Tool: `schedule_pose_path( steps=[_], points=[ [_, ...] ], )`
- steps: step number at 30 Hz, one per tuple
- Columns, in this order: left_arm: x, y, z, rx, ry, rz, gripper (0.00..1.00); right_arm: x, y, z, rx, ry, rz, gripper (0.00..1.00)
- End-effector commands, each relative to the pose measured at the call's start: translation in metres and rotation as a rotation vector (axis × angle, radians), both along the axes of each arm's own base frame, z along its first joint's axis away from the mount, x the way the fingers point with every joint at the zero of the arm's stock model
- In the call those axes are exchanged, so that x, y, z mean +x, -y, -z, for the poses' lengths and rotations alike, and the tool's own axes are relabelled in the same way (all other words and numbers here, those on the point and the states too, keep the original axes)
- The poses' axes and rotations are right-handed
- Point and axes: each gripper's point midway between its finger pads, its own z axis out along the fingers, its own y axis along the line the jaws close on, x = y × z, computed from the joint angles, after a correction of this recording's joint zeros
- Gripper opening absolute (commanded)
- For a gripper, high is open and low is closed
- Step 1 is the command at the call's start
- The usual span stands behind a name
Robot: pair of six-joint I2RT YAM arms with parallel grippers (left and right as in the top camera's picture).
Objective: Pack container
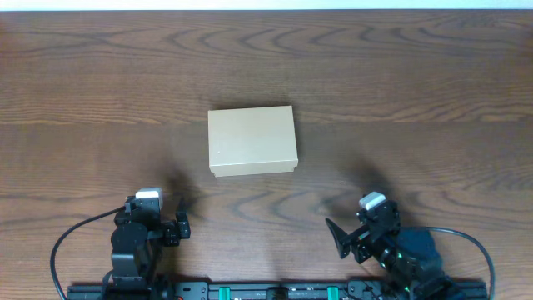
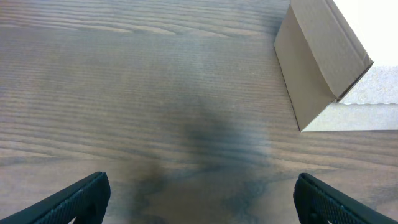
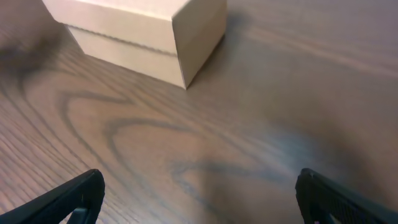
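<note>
The container [image 1: 251, 141] is a plain tan cardboard box with its lid down, lying in the middle of the wooden table. In the left wrist view the container [image 2: 317, 59] shows at the upper right; in the right wrist view the container [image 3: 140, 34] fills the upper left. My left gripper [image 1: 171, 223] rests near the front edge, below and left of the box, open [image 2: 200, 202] over bare wood. My right gripper [image 1: 350, 235] sits at the front right, also open [image 3: 199, 199], with nothing between its fingers. Both are well apart from the box.
A wood-grain table [image 1: 400, 92] stretches across the whole view. Black cables [image 1: 67, 242] loop from the arm bases along the front edge. A white wall strip [image 1: 266, 4] runs past the far edge.
</note>
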Motion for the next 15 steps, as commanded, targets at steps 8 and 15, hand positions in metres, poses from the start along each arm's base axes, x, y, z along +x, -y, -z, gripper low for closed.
schedule_pose_path(
  steps=[8,15],
  points=[
    [-0.0003,-0.0004,0.0024,0.009,-0.002,0.001,0.95,-0.0046,-0.0066,0.0065,0.039,-0.037,-0.011,0.99],
    [-0.0003,-0.0004,0.0024,0.009,-0.002,0.002,0.95,-0.0046,-0.0066,0.0065,0.039,-0.037,-0.011,0.99]
  ],
)
